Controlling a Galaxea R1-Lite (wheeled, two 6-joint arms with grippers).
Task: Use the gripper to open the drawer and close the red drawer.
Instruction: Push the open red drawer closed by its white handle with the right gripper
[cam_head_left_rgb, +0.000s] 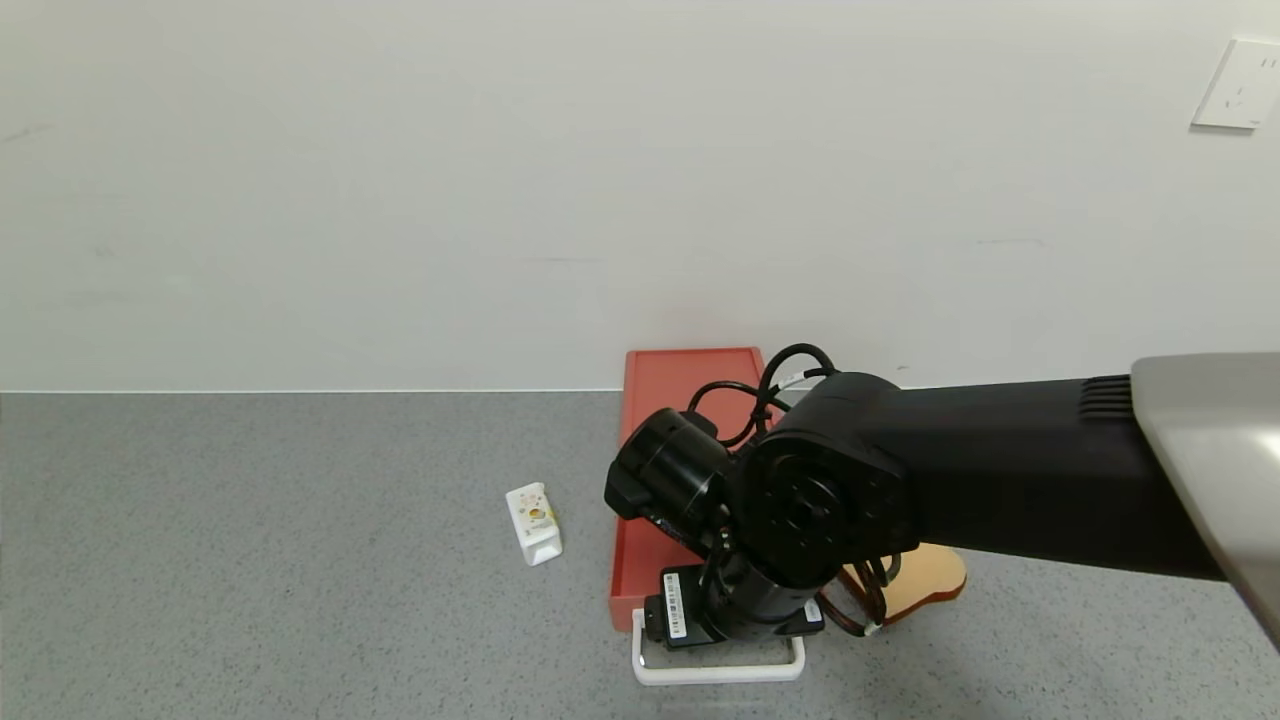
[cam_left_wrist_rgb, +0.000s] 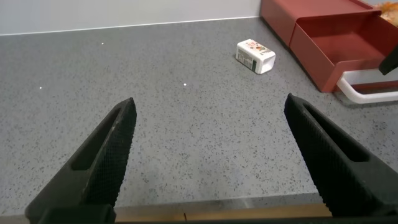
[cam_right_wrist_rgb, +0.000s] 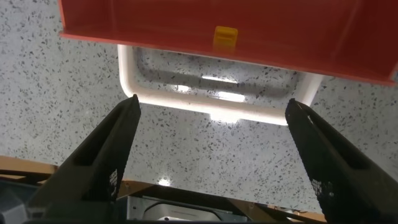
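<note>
The terracotta-red drawer (cam_head_left_rgb: 626, 585) stands pulled out of its red housing (cam_head_left_rgb: 690, 375) at the table's middle, with its white loop handle (cam_head_left_rgb: 720, 672) toward me. My right gripper (cam_head_left_rgb: 735, 612) hangs over the drawer's front and covers much of it. In the right wrist view the open, empty gripper (cam_right_wrist_rgb: 212, 102) is just above the handle (cam_right_wrist_rgb: 186, 99), in front of the drawer's front wall (cam_right_wrist_rgb: 155, 25). My left gripper (cam_left_wrist_rgb: 209, 102) is open and empty over bare table near the front edge. It views the drawer (cam_left_wrist_rgb: 348, 43) and handle (cam_left_wrist_rgb: 367, 93) from afar.
A small white carton (cam_head_left_rgb: 534, 523) lies on the grey table left of the drawer, and also shows in the left wrist view (cam_left_wrist_rgb: 255, 55). A tan toast-shaped slice (cam_head_left_rgb: 925, 585) lies right of the drawer, partly under my right arm. The wall stands right behind the housing.
</note>
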